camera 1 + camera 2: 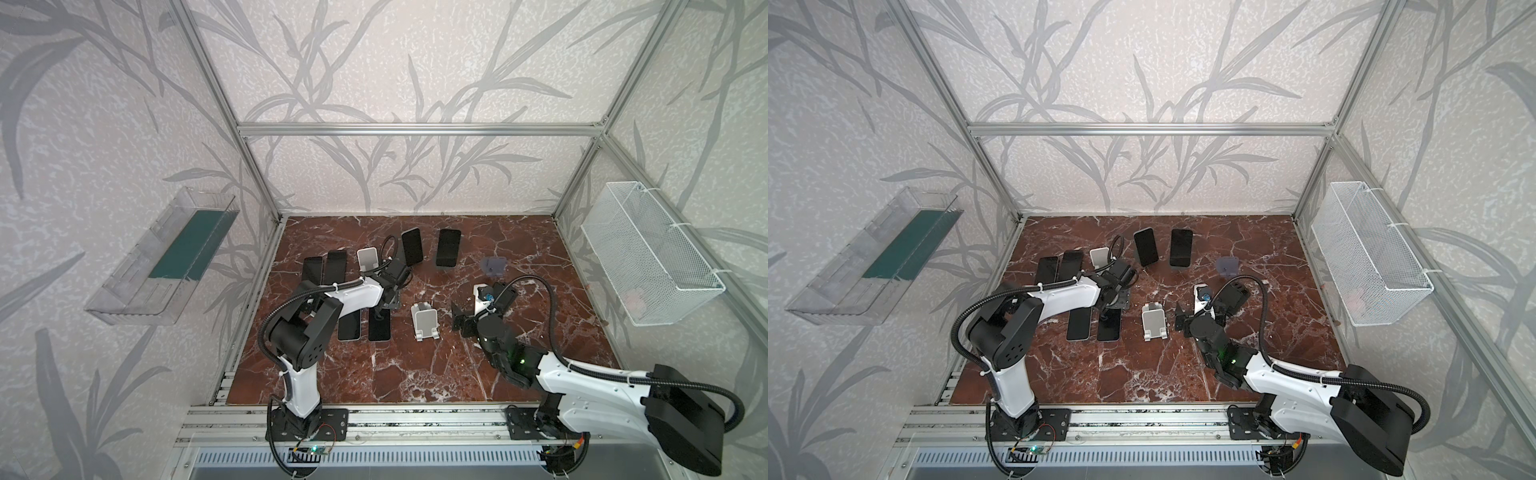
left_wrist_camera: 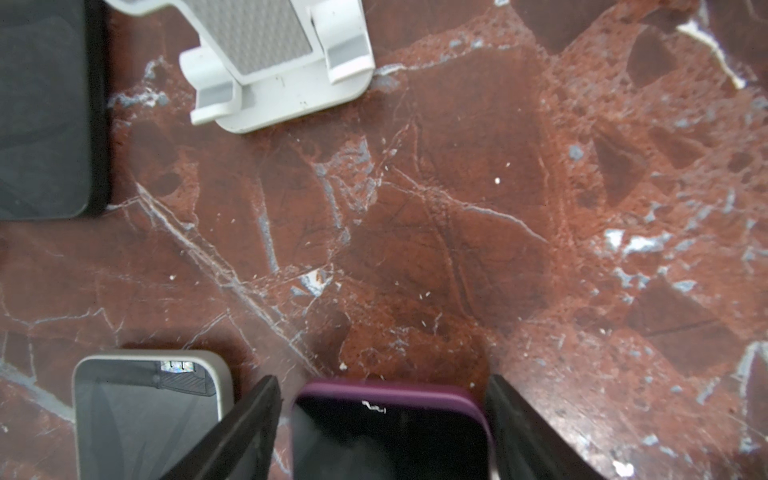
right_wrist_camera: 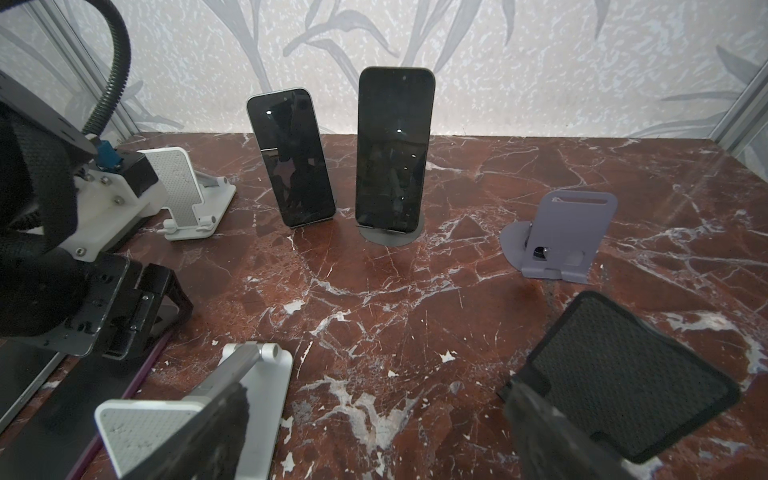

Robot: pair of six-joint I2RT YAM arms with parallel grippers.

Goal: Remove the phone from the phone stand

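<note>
A purple-cased phone (image 2: pixel 390 432) lies flat on the marble table (image 1: pixel 415 374), also seen in both top views (image 1: pixel 379 326) (image 1: pixel 1109 328). My left gripper (image 2: pixel 382 380) (image 1: pixel 384 309) stands over its far end, open, with a gap between each finger and the case. Two dark phones (image 3: pixel 291 158) (image 3: pixel 392 149) lean upright on stands at the back (image 1: pixel 412 247) (image 1: pixel 448 247). An empty white phone stand (image 1: pixel 424 322) (image 3: pixel 266 374) sits mid-table. My right gripper (image 3: pixel 380 399) (image 1: pixel 462 318) is open just right of it, holding nothing.
Flat phones lie at the left (image 1: pixel 312 270) (image 1: pixel 336 266) (image 1: pixel 348 326). A second white stand (image 1: pixel 368 259) (image 2: pixel 282 62) stands behind my left gripper. An empty lilac stand (image 3: pixel 569 237) is at the right. A wire basket (image 1: pixel 652 253) and clear tray (image 1: pixel 162 257) hang on the side walls.
</note>
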